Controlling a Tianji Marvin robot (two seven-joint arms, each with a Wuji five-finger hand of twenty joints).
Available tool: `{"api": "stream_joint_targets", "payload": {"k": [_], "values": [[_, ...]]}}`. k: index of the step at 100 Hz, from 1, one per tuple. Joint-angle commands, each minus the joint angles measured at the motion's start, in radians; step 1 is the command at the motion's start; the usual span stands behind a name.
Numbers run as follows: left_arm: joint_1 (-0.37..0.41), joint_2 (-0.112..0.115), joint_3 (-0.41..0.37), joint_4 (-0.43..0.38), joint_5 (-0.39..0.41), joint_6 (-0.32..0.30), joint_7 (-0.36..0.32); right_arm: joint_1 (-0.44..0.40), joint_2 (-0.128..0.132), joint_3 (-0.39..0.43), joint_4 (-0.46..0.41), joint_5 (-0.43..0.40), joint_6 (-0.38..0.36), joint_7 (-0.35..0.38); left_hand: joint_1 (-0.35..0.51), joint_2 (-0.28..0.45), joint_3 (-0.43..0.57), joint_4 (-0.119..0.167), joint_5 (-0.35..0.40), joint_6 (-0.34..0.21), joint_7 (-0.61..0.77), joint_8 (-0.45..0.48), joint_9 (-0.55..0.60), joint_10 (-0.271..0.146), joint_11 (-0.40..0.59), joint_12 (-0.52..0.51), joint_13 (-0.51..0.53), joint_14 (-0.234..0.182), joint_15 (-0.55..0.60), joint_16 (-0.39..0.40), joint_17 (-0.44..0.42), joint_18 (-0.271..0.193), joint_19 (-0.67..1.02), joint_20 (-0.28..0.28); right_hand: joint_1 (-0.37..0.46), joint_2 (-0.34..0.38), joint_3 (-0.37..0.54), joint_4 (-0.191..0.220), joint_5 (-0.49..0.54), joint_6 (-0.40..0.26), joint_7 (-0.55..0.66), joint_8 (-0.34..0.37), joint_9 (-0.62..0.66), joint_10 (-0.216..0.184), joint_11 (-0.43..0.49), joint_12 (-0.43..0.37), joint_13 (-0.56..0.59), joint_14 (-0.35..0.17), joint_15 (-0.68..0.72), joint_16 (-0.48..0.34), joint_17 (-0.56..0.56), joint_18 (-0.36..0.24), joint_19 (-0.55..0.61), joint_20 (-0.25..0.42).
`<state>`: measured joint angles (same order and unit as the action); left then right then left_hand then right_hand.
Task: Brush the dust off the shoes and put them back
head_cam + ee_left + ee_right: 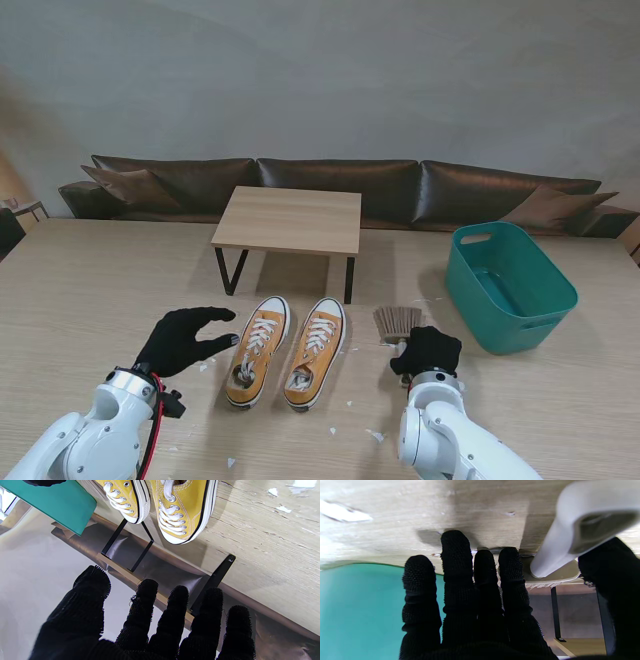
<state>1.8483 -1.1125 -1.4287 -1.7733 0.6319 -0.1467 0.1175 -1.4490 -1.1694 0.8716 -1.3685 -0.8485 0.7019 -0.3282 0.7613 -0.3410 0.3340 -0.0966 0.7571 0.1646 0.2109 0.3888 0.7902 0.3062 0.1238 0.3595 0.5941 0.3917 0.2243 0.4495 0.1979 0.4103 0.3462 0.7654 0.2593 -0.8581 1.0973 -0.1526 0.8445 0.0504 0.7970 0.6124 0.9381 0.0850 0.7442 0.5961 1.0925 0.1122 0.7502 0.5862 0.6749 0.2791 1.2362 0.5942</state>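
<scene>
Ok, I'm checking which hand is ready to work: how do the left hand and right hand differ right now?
The left hand is open, fingers spread, holding nothing, while the right hand is over the brush handle, thumb on one side and fingers on the other; it seems to be gripping it. The left hand is beside the left shoe; the right hand is between the right shoe and the teal bin. Both wear black gloves.

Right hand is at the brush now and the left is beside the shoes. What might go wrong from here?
1. The right hand seems to be gripping the brush handle, but the brush may slip when lifted.
2. The left hand is open close beside the left shoe; it may nudge the shoe into the right shoe.
</scene>
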Motion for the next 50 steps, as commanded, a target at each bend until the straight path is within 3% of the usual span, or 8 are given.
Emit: {"api": "stream_joint_targets", "payload": {"k": [1, 20, 22, 26, 28, 32, 38, 50], "values": [[0.000, -0.003, 0.003, 0.001, -0.006, -0.003, -0.023, 0.011, -0.007, -0.011, 0.022, 0.007, 0.004, 0.022, 0.024, 0.037, -0.033, 0.036, 0.010, 0.013, -0.005, 0.001, 0.009, 0.011, 0.000, 0.008, -0.024, 0.012, 0.001, 0.015, -0.002, 0.022, -0.039, 0.019, 0.021, -0.045, 0.043, -0.020, 0.024, -0.018, -0.059, -0.033, 0.022, -0.025, 0.004, 0.017, 0.038, -0.015, 0.009, -0.002, -0.048, -0.013, 0.048, 0.016], [-0.006, -0.001, 0.010, 0.006, -0.014, -0.002, -0.035, 0.034, -0.020, -0.034, 0.073, 0.051, 0.016, 0.021, 0.027, 0.044, -0.038, 0.038, 0.013, 0.017, -0.004, 0.002, 0.015, 0.015, 0.001, 0.010, -0.018, 0.016, 0.006, 0.019, -0.003, 0.024, -0.045, 0.025, 0.163, -0.079, 0.136, -0.016, 0.049, -0.036, -0.097, -0.059, 0.035, -0.022, -0.045, -0.015, 0.042, -0.017, -0.032, -0.019, -0.058, -0.006, 0.030, -0.002], [-0.006, -0.001, 0.011, 0.006, -0.016, -0.001, -0.036, 0.036, -0.022, -0.035, 0.079, 0.059, 0.017, 0.019, 0.027, 0.045, -0.038, 0.038, 0.014, 0.018, -0.004, 0.002, 0.016, 0.017, 0.002, 0.011, -0.017, 0.017, 0.006, 0.019, -0.003, 0.025, -0.046, 0.026, 0.175, -0.082, 0.139, -0.033, 0.052, -0.037, -0.099, -0.071, 0.037, -0.021, -0.045, -0.016, 0.044, -0.017, -0.031, -0.018, -0.057, -0.006, 0.031, -0.003], [-0.006, -0.001, 0.012, 0.006, -0.018, 0.000, -0.036, 0.041, -0.026, -0.039, 0.093, 0.072, 0.020, 0.016, 0.028, 0.047, -0.039, 0.038, 0.017, 0.020, -0.003, 0.002, 0.017, 0.021, 0.002, 0.011, -0.018, 0.020, 0.006, 0.020, -0.004, 0.025, -0.047, 0.027, 0.238, -0.095, 0.158, -0.132, 0.046, -0.047, -0.029, -0.213, 0.051, -0.022, -0.043, -0.021, 0.057, -0.020, -0.022, -0.011, -0.047, -0.009, 0.040, -0.010], [-0.007, -0.001, 0.012, 0.006, -0.019, 0.000, -0.036, 0.044, -0.028, -0.040, 0.099, 0.078, 0.020, 0.015, 0.029, 0.047, -0.039, 0.038, 0.017, 0.021, -0.003, 0.002, 0.018, 0.021, 0.002, 0.011, -0.018, 0.019, 0.007, 0.020, -0.004, 0.025, -0.047, 0.027, 0.246, -0.096, 0.161, -0.139, 0.046, -0.047, -0.022, -0.224, 0.055, -0.024, -0.042, -0.021, 0.060, -0.022, -0.020, -0.011, -0.045, -0.010, 0.041, -0.010], [-0.006, -0.001, 0.013, 0.005, -0.020, 0.000, -0.037, 0.047, -0.034, -0.042, 0.114, 0.092, 0.019, 0.008, 0.029, 0.050, -0.041, 0.038, 0.020, 0.022, -0.003, 0.002, 0.021, 0.021, 0.003, 0.012, -0.015, 0.019, 0.008, 0.021, -0.003, 0.025, -0.048, 0.029, 0.295, -0.110, 0.175, -0.179, 0.050, -0.059, 0.057, -0.325, 0.095, -0.024, -0.053, 0.004, 0.081, -0.025, -0.004, -0.005, -0.029, -0.006, 0.053, -0.011], [-0.006, -0.002, 0.013, 0.005, -0.021, 0.001, -0.037, 0.055, -0.041, -0.046, 0.138, 0.105, 0.023, -0.006, 0.030, 0.054, -0.043, 0.039, 0.024, 0.022, -0.001, 0.003, 0.025, 0.021, 0.004, 0.013, -0.014, 0.020, 0.009, 0.021, -0.004, 0.027, -0.050, 0.030, 0.352, -0.138, 0.188, -0.192, 0.065, -0.079, 0.184, -0.436, 0.179, -0.032, -0.071, 0.028, 0.128, -0.040, 0.034, 0.007, 0.006, -0.009, 0.075, -0.015], [-0.007, -0.002, 0.016, 0.004, -0.026, 0.004, -0.036, 0.066, -0.056, -0.049, 0.181, 0.125, 0.019, -0.045, 0.032, 0.061, -0.047, 0.039, 0.029, 0.027, 0.001, 0.004, 0.030, 0.029, 0.005, 0.015, -0.012, 0.022, 0.010, 0.022, -0.003, 0.028, -0.052, 0.033, 0.410, -0.133, 0.236, -0.172, 0.171, -0.100, 0.241, -0.503, 0.317, -0.045, -0.086, 0.025, 0.215, -0.053, 0.092, 0.012, 0.071, -0.009, 0.104, -0.026]]}}
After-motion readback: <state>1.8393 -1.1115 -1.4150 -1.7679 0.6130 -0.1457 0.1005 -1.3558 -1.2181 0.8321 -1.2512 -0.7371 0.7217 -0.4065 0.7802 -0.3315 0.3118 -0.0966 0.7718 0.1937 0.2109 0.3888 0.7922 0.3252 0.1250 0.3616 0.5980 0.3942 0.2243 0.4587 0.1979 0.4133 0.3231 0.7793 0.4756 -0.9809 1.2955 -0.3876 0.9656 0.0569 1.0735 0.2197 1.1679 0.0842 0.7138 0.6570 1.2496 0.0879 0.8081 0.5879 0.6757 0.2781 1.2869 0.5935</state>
